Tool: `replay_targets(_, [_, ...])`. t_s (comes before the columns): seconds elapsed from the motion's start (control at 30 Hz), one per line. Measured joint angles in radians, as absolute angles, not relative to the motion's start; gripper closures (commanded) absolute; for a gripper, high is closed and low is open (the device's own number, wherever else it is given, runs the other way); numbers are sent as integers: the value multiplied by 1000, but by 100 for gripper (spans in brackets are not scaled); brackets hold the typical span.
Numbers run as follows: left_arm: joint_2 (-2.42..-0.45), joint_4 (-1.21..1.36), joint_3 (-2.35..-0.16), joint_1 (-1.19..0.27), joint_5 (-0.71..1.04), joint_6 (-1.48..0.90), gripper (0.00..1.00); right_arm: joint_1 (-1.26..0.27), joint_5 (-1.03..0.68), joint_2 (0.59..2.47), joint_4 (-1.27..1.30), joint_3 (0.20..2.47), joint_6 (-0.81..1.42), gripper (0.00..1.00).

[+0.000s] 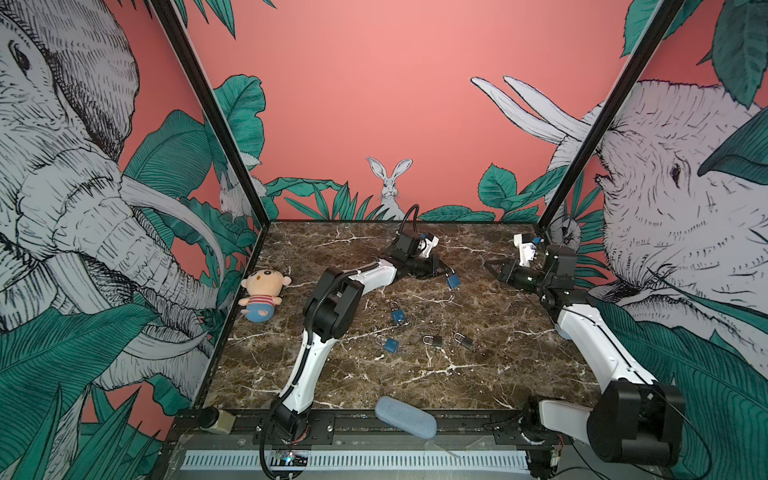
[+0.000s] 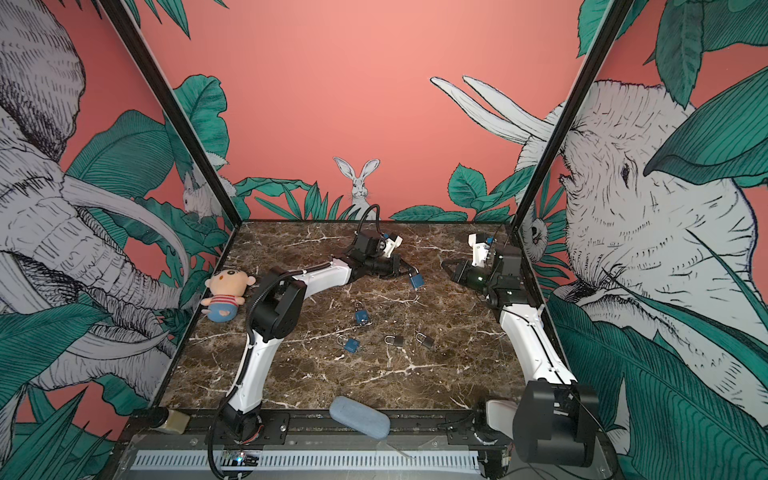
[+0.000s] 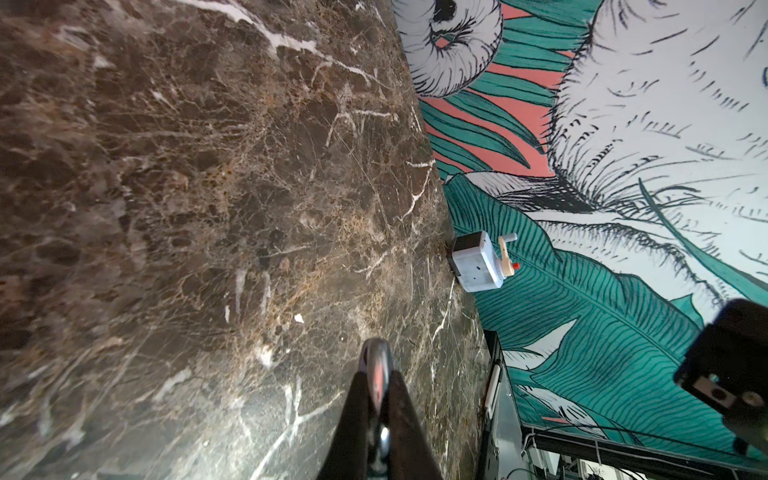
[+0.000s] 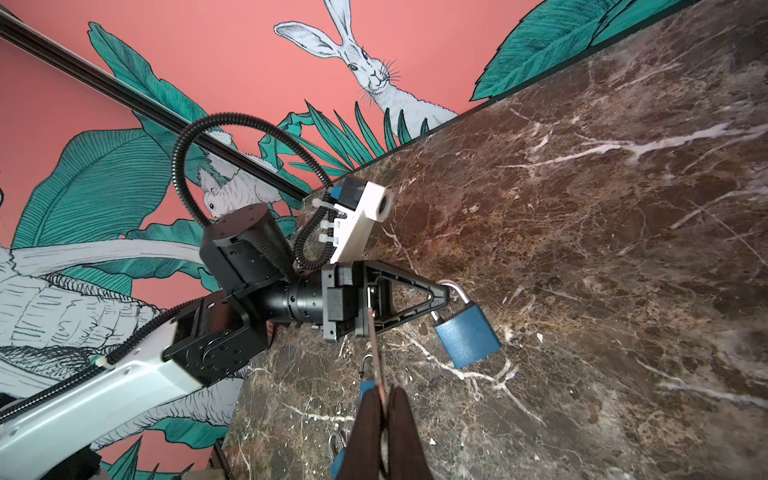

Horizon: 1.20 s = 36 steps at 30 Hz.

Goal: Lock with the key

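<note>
Pinching the shackle (image 4: pixel 458 289) of the lock (image 4: pixel 467 338), the left claw (image 4: pixel 444 297) dangles it over the tabletop (image 4: pixel 623 208) near the far edge, probably so the keyhole end is reachable. Meanwhile the right claw (image 4: pixel 384 395) is clamped on the key (image 4: pixel 376 353), aimed that way, not touching yet.

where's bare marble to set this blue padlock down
Bare: brown marble tabletop between the held blue padlock and the right arm; also the front strip before the blue-grey oval case. Crowded: the middle, where four small padlocks lie.

A plush doll (image 1: pixel 262 300) lies by the counter's (image 1: pixel 478 382) left edge; a grey-blue case (image 1: pixel 405 417) overhangs its front edge.
</note>
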State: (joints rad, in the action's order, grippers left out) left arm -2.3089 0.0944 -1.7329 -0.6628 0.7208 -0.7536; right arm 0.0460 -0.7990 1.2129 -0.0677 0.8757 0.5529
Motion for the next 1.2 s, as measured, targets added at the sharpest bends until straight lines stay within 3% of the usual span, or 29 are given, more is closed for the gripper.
replay_targets(0.7, [-2463, 6, -1868, -673, 679, -767, 100, 46, -795, 1201, -79, 838, 553, 100])
replay_targets(0.87, [-2463, -40, -1891, -673, 647, -740, 72, 31, -759, 1208, -110, 841, 533, 100])
replay_targets(1.0, [-2463, -72, -1905, -672, 621, -723, 65, -1, -711, 1232, -160, 859, 499, 100])
replay_targets(1.2, [-2463, -107, -1921, -660, 583, -709, 62, -46, -640, 1271, -209, 892, 456, 100])
